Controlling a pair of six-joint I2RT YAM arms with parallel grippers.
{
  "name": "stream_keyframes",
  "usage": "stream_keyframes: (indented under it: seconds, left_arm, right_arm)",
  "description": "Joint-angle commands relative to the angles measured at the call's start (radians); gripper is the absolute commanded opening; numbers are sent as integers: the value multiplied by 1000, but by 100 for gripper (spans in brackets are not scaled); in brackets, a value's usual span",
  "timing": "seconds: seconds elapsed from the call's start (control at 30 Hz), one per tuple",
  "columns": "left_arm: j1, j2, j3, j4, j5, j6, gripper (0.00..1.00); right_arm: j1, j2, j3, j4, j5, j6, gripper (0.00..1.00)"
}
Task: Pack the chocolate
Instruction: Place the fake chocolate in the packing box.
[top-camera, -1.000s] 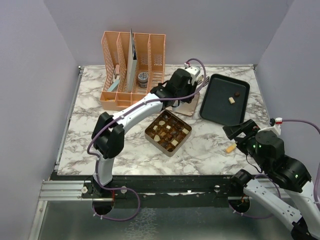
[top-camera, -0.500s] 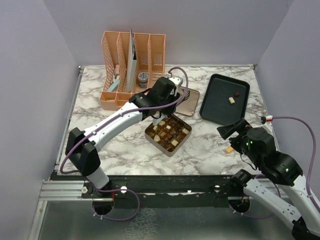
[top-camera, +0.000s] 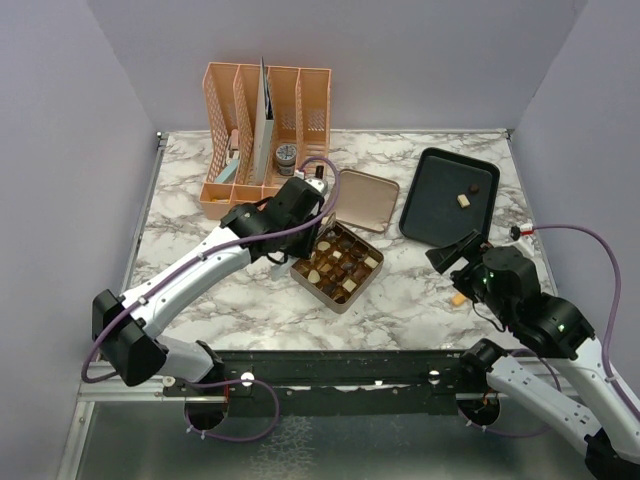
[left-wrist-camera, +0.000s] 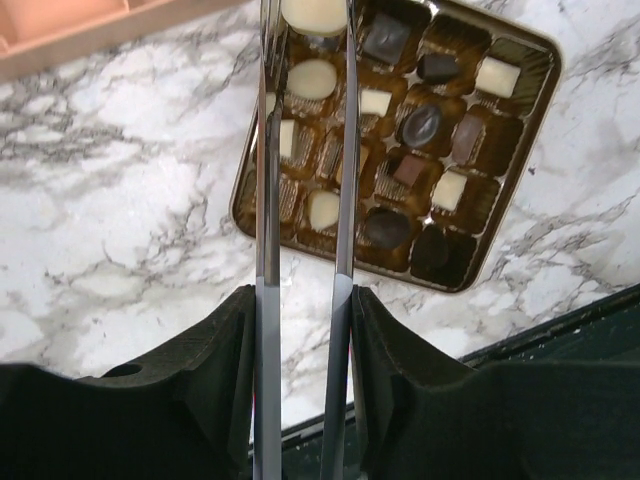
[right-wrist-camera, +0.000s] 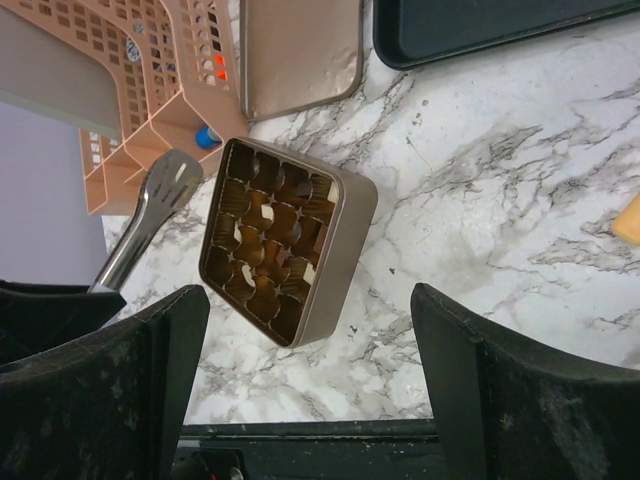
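Observation:
The square gold tin (top-camera: 337, 265) sits mid-table, its cells holding several dark, light brown and cream chocolates (left-wrist-camera: 420, 125). My left gripper (left-wrist-camera: 300, 300) is shut on metal tongs (left-wrist-camera: 345, 180) that reach over the tin's left side. A cream-white piece (left-wrist-camera: 313, 12) appears held between the tong tips. The tongs (right-wrist-camera: 150, 215) also show in the right wrist view beside the tin (right-wrist-camera: 345, 240). My right gripper (right-wrist-camera: 310, 340) is open and empty, above the table to the right of the tin. Two pieces (top-camera: 462, 200) lie on the black tray (top-camera: 440, 215). One light brown piece (top-camera: 459, 297) lies on the table.
The tin's lid (top-camera: 360, 200) lies flat behind the tin. A peach desk organizer (top-camera: 262, 135) with a small jar stands at the back left. The left arm (top-camera: 200, 270) stretches across the table's left half. Purple walls close in three sides.
My left arm has swung back from over the lid toward the near left, bringing the tongs to the tin's left side. My right gripper has moved a little left, toward the tin.

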Motion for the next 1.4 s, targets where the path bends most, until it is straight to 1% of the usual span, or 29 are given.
stream_keyframes:
  seconds: [0.0,0.2,0.43,0.73,1.17,1.37]
  left_arm:
    - [6,-76,-31,-100,-37,-79,35]
    - [6,-137,-57,-189,-26,-138,35]
    - [6,-161,-61,-266,-45,-165,35]
    - [6,-179,-114,-282,-17,-197,36]
    - [6,-200,-107,-293,27,-200,37]
    - [6,-217,-98,-295,25,-196,39]
  right_arm:
    - [-3,9,-12,45,-25,-18,87]
    - [-3,10,-12,36,-14,-20,87]
    - [-3,20,-11,53,-24,-23,87]
    - [-3,9,-16,48,-21,-27,87]
    - [-3,26,-19,62,-27,-33,87]
    - [-3,32,-22,69,-32,-35,87]
